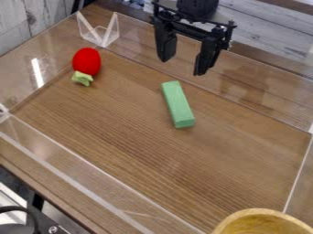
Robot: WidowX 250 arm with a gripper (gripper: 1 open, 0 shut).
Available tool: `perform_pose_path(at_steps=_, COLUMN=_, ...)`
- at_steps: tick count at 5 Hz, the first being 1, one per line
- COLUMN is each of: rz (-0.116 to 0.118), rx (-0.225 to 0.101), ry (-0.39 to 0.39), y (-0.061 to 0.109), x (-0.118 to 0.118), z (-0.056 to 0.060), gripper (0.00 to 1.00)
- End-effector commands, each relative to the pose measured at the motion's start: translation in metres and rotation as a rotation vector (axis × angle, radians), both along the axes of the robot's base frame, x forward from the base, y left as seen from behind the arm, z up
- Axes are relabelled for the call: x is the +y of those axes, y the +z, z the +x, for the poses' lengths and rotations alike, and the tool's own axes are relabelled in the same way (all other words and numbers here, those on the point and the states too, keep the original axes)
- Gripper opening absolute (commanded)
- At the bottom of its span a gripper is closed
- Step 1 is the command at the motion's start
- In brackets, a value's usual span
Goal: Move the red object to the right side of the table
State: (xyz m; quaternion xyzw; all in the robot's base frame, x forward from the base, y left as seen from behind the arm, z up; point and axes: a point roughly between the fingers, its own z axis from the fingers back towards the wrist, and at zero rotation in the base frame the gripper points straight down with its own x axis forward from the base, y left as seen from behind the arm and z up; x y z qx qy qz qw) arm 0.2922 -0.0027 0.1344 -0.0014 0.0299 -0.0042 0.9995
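1. Red object (86, 63) lies upper left of frame on the worktop (146, 164), near the clear wall.
2. Risk: a grasp there may clip the wall, or the rounded fruit may roll off-centre.
3. Green block (180, 104) lies centre frame, possibly obstructing the carry.
4. Hand (185, 58), top centre, fully open, holding and touching nothing.

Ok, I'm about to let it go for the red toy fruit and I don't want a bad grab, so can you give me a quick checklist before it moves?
1. Gripper jaws open: ok.
2. Gripper holds nothing: ok.
3. Red toy fruit in plain sight, nothing on top of it: ok.
4. Gripper over the fruit: not ok; it hangs off to the fruit's right, near the back wall.
5. Green block apart from the fruit: ok.
6. Right side of the table bare for the drop: ok.
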Motion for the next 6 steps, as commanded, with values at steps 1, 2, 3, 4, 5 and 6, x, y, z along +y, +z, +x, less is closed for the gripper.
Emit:
perform_pose_path(at_steps=1, rz=-0.001, rx=-0.004, ry=-0.011, y=0.007, x=0.000, z=0.005, gripper=1.00)
perform_pose_path(at_steps=2, rz=-0.007, rx=-0.016, ry=-0.029, y=0.010, x=-0.004, z=0.006, gripper=1.00)
perform_pose_path(at_steps=3, rz=-0.012, rx=-0.032, ry=-0.042, y=0.015, x=-0.007, z=0.005, gripper=1.00)
perform_pose_path(at_steps=4, rz=-0.013, rx=-0.047, ry=-0.020, y=0.029, x=-0.003, z=0.005, gripper=1.00)
perform_pose_path(at_steps=5, rz=-0.010, rx=-0.041, ry=-0.001, y=0.034, x=0.000, z=0.001, gripper=1.00)
perform_pose_path(at_steps=6, rz=-0.008, rx=-0.025, ry=-0.024, y=0.031, x=0.001, z=-0.003, gripper=1.00)
